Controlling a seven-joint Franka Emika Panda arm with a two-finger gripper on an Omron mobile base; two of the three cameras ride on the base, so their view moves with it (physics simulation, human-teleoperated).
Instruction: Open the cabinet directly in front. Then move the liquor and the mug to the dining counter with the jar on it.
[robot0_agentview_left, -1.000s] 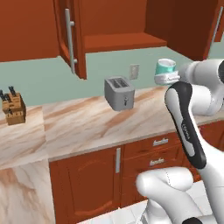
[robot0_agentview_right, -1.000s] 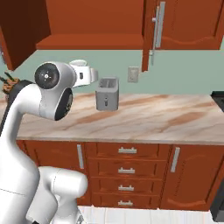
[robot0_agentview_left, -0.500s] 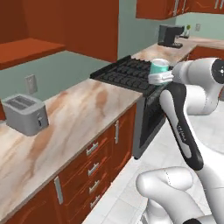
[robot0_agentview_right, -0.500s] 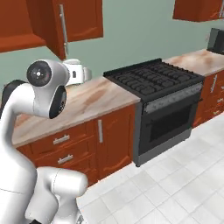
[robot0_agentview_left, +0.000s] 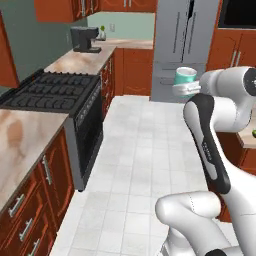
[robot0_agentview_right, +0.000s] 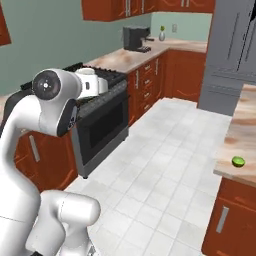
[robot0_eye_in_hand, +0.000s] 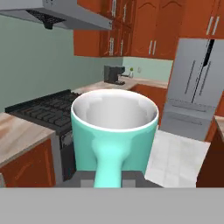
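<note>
The mug (robot0_eye_in_hand: 113, 131) fills the centre of the hand view, upright, its handle pointing down into the gripper (robot0_eye_in_hand: 109, 177), whose jaws are clamped on that handle; in the left base view the mug (robot0_agentview_left: 185, 76) sits upper right

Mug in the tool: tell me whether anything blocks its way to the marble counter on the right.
Nothing visible does. The mug is held by its handle in the tool; open tiled floor lies before the counter, which carries a small lime.
</note>
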